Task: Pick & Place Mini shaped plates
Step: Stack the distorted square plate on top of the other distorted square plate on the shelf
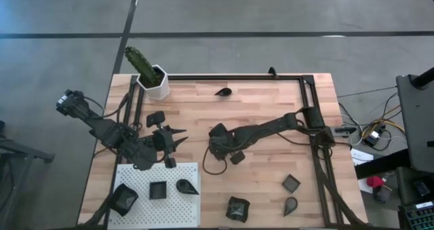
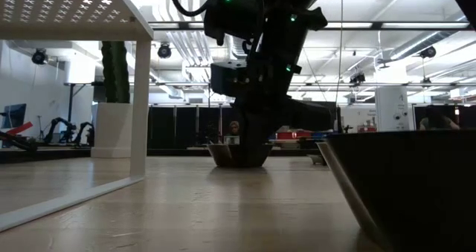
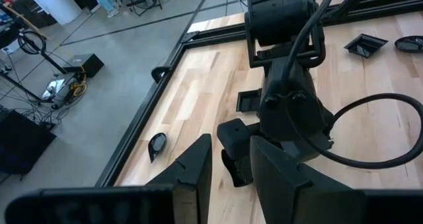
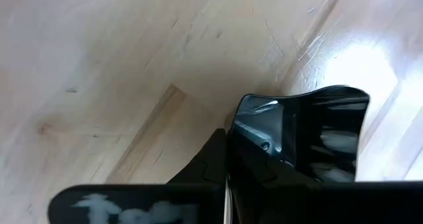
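Wood bench [image 1: 258,115] under both arms, I see the right gripper [image 1: 234,155] low at mid-bench, fingers pinching the rim of a glossy black plate [image 4: 310,135]; the low view has that plate [image 2: 238,154] sitting on the wood, so not lifted. Left gripper [image 1: 178,136] hovers just left of it above the white board's [image 1: 135,176] top edge, fingers [image 3: 195,168] spread, nothing between them. On the board I count three plates: a wavy one [image 1: 124,199] at its left end, a square one [image 1: 158,190] in the middle, a teardrop one [image 1: 187,186] to the right. Loose on the bench: a teardrop [image 1: 223,91] near the far rail, a square [image 1: 291,183] and a teardrop [image 1: 290,205] front right, a wavy one [image 1: 237,208] at the front edge. Cactus pot [image 1: 156,81] stands at the far left corner
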You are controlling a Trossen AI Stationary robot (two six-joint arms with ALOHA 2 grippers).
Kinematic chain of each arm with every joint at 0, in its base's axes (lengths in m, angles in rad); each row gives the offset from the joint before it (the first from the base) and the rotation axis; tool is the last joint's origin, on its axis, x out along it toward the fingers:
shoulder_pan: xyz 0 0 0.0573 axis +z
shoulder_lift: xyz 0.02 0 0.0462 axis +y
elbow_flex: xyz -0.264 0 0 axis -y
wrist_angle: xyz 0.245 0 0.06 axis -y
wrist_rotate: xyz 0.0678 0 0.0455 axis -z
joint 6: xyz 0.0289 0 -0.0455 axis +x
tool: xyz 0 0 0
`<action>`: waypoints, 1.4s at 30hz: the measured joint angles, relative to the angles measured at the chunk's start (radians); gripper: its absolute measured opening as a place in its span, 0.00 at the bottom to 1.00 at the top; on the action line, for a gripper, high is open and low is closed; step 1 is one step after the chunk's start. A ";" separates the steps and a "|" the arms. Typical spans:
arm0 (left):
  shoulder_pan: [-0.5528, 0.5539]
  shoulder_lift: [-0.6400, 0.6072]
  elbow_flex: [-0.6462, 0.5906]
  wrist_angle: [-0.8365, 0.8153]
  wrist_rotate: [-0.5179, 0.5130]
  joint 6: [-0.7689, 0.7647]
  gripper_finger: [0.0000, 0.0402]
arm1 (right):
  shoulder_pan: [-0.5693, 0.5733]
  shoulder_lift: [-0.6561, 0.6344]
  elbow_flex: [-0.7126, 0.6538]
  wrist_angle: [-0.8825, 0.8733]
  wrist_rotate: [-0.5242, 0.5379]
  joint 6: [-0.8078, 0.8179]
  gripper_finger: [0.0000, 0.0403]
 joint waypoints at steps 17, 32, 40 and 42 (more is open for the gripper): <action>0.000 0.000 0.000 0.000 0.001 0.000 0.25 | 0.005 -0.001 0.016 -0.013 0.000 -0.007 0.23; 0.033 0.000 -0.001 -0.016 0.023 -0.021 0.25 | 0.010 -0.258 0.025 -0.145 -0.010 0.158 0.19; 0.154 0.044 -0.060 0.027 0.034 -0.023 0.25 | 0.046 -0.465 0.011 -0.170 -0.011 0.214 0.16; 0.195 0.064 -0.087 0.068 0.072 -0.024 0.25 | 0.057 -0.510 0.004 -0.171 -0.011 0.215 0.16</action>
